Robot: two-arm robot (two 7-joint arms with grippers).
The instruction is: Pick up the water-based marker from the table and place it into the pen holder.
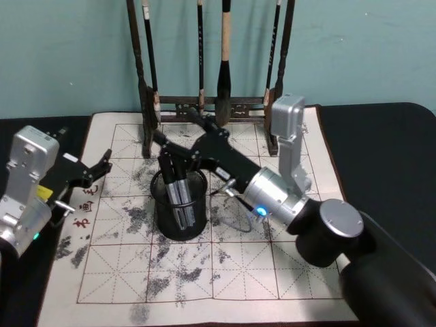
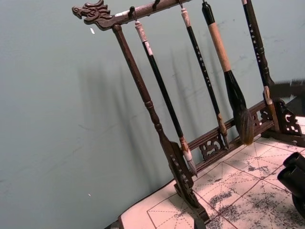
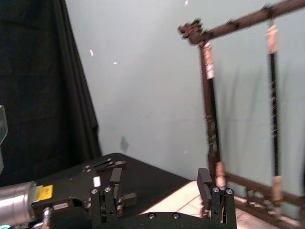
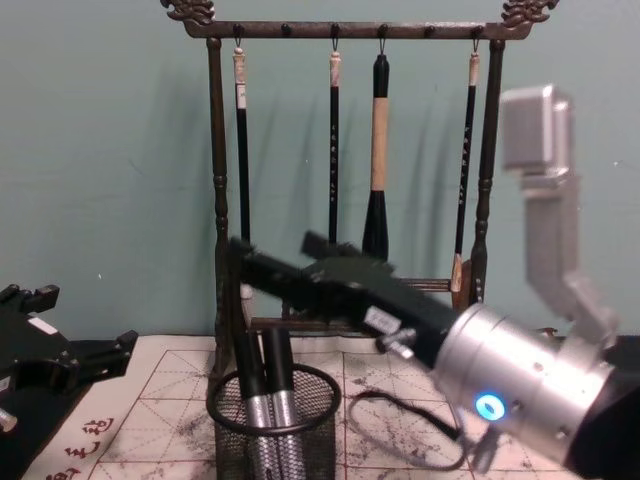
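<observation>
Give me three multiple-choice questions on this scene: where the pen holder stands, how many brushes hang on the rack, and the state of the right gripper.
1. Where does the pen holder stand?
A. on the gridded mat, before the brush rack
B. on the black cloth
C. on top of the rack

2. How many brushes hang on the rack?
A. two
B. four
C. six

3. The right gripper is:
A. shut on a brush
B. shut on the holder's rim
C. open

Answers:
1 A: its base rests on the mat's squares.
2 B: four hang side by side.
3 C: its fingers stand apart, nothing between them.
</observation>
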